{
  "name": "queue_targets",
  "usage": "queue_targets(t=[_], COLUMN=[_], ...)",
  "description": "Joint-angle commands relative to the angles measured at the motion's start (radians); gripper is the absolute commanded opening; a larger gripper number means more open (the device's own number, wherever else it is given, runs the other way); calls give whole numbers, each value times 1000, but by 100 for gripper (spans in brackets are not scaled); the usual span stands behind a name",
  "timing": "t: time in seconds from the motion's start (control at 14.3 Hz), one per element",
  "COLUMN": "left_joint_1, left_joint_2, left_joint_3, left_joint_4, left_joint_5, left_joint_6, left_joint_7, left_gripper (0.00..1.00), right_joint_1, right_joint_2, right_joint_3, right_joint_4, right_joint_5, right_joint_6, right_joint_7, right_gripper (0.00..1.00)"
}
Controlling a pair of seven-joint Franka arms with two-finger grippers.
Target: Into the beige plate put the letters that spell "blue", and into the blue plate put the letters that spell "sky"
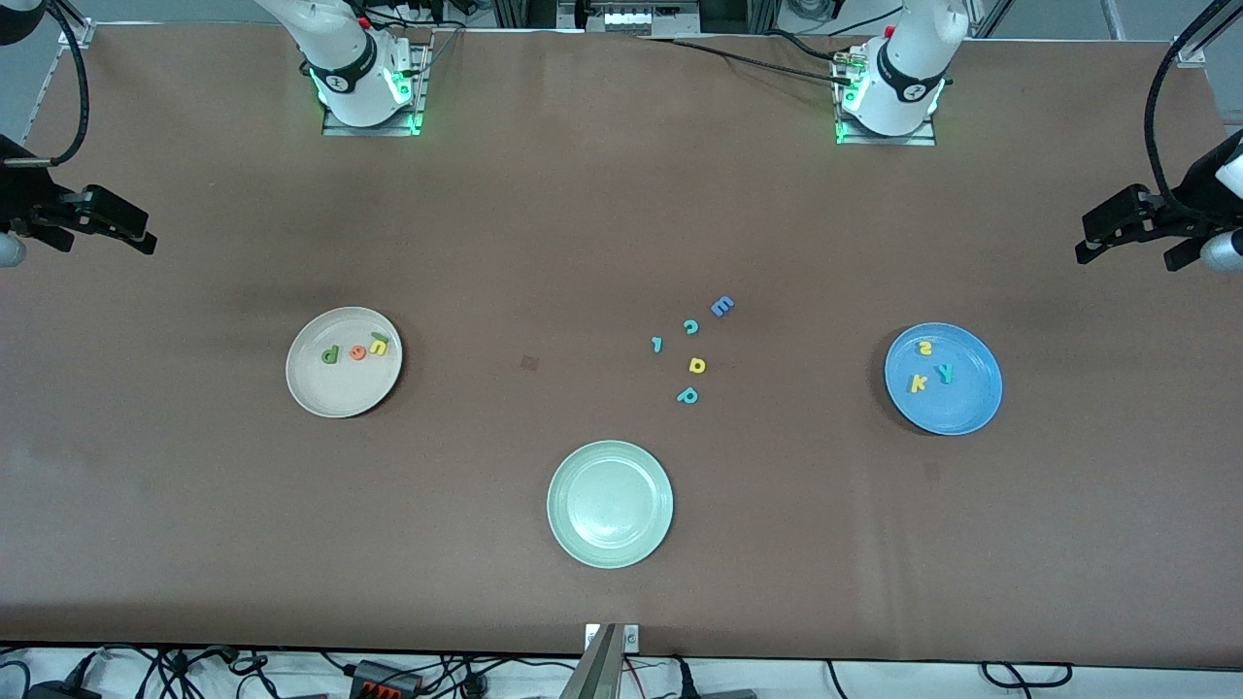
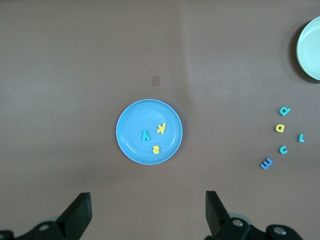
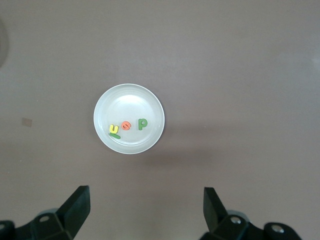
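The beige plate lies toward the right arm's end of the table. In it are the green p, orange e, yellow u and the thin green l, which touches the u. The blue plate lies toward the left arm's end and holds the yellow s, yellow k and teal y. My left gripper and right gripper hang high and open, both empty.
A pale green plate lies empty, nearest the front camera. Between the plates lie loose letters: a blue E, teal c, small teal letter, yellow a and teal p.
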Motion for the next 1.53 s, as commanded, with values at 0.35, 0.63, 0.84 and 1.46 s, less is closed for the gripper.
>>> queue_targets(t=[0.35,0.63,0.84,1.46], left_joint_1=[1,3,1,1], left_joint_2=[7,7,7,7], left_joint_3=[-3,-3,-3,-5], left_joint_4=[27,27,27,27], left_joint_5=[-19,-19,-19,-19], left_joint_6=[-22,-23,-22,-23], left_joint_7=[-8,-8,-8,-7], left_gripper=[100,100,100,100], right_joint_1=[-11,-10,-10,-13], right_joint_2=[-17,-8,-8,-10], right_joint_3=[9,9,9,8], right_joint_4=[-19,-19,-19,-19], right_joint_5=[-14,-14,-14,-14], right_joint_6=[-1,25,25,18], right_joint_7=[-11,-7,-7,-11], right_gripper=[100,100,100,100])
